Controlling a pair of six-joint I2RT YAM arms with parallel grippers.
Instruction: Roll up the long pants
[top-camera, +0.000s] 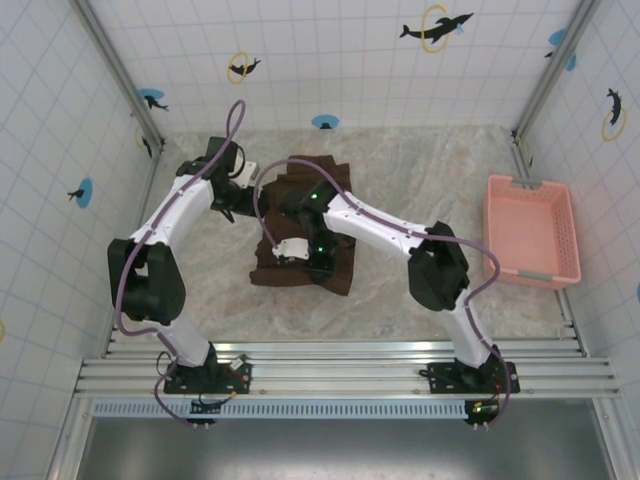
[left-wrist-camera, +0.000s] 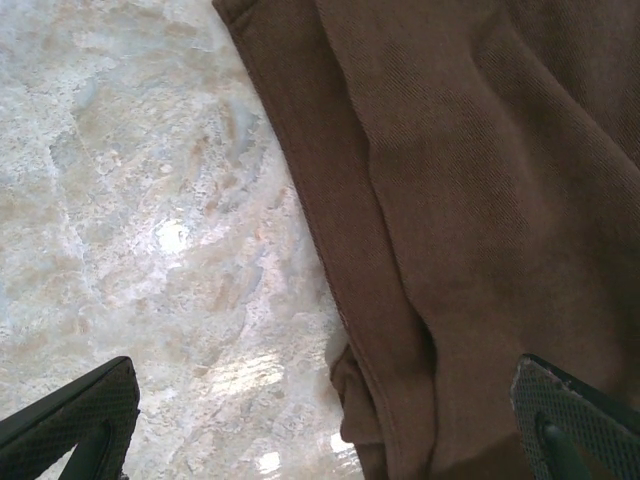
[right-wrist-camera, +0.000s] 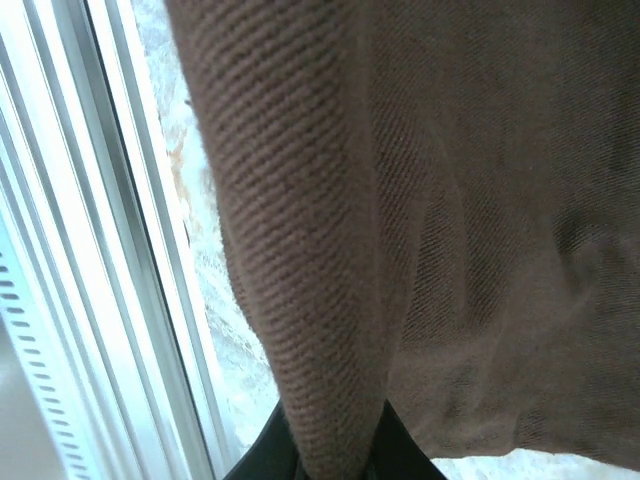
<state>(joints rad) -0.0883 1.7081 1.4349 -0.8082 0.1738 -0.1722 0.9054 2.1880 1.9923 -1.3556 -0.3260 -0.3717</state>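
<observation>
Farthest left, just off the left edge of the long pants (top-camera: 340, 272): left pincer (top-camera: 236, 200), spread wide. Seen from its wrist: one dark finger (left-wrist-camera: 70, 420) above bare marbled surface (left-wrist-camera: 150, 200), the other (left-wrist-camera: 575, 425) above brown cloth, with the stitched edge of the pants running up between them; neither finger touches down. Next, the pants themselves: dark brown, lying near the middle of the surface, folded into a thick stack of layers, long side running near to far, far end rumpled into extra folds. Over the pants, by their near right corner: right pincer (top-camera: 283, 256), reached in from the right with the forearm crossing above the cloth. Closed tight on the pants: from its wrist, a ribbed brown fold pinched between the dark fingers (right-wrist-camera: 258, 465), more cloth hanging slack to the right of that fold, pale metal rails (right-wrist-camera: 90, 250) to its left. Well to the right of the pants, apart from them and from both arms: a pink basket (top-camera: 489, 230), upright, open side up, with slatted walls and its pink floor in plain sight.
</observation>
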